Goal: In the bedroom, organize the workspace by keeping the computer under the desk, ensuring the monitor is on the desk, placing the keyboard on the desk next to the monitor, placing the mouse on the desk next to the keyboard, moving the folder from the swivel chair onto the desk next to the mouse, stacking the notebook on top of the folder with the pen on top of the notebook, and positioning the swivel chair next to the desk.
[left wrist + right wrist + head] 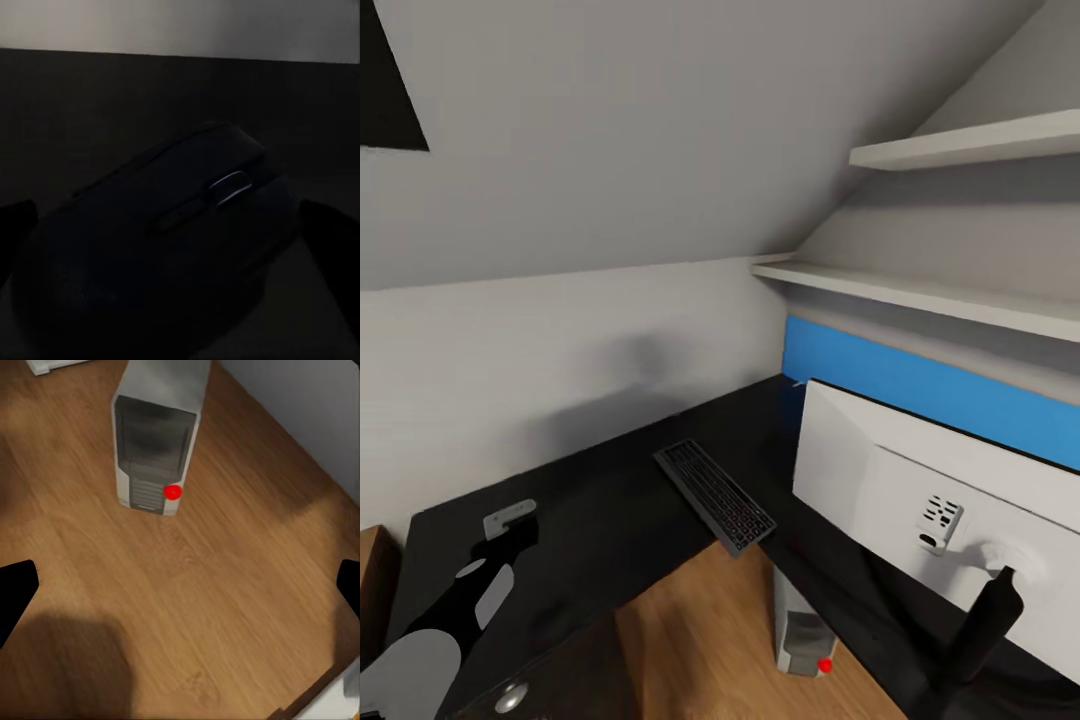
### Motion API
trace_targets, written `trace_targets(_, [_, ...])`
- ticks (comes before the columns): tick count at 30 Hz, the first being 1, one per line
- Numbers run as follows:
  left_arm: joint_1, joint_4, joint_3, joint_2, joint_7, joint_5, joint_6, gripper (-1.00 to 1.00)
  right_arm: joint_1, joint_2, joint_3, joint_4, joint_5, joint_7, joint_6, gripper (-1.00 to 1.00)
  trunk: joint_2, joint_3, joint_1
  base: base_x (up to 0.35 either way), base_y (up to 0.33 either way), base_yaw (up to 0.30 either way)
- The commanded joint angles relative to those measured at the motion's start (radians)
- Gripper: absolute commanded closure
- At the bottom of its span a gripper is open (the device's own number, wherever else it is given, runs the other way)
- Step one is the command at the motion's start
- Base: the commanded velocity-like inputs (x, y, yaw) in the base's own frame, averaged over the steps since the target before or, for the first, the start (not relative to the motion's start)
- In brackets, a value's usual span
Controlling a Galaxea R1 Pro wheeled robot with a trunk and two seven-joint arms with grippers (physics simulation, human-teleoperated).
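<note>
The black desk carries the slim black keyboard, lying at an angle, and the monitor, whose white back faces me. Under the desk stands the computer, which also appears in the right wrist view as the computer with its red spot. My left gripper hangs low over the desk's left part. In its wrist view the left gripper straddles the black mouse, fingers wide apart. My right gripper is open over the wooden floor, apart from the computer.
Two white shelves and a blue wall panel sit behind the monitor. A sloped ceiling hangs above the desk. A wooden dresser edge is at the far left. A silver drawer knob shows below the desk top.
</note>
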Motion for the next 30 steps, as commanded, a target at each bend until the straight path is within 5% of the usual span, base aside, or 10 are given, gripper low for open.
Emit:
trace_targets(1, [-0.001,0.001,-0.002,0.0,0.002,0.01,-0.003,1.0,-0.001,0.0,-0.004,0.002,0.011,-0.008,-0.003,-1.0,-0.002,-0.003,0.0,-0.021,-0.018,0.25])
trace_targets(30, [-0.001,0.002,-0.002,0.001,0.003,0.01,-0.003,1.0,-0.001,0.0,0.0,0.002,0.012,-0.008,-0.001,-1.0,-0.002,-0.032,0.0,-0.025,-0.014,0.213])
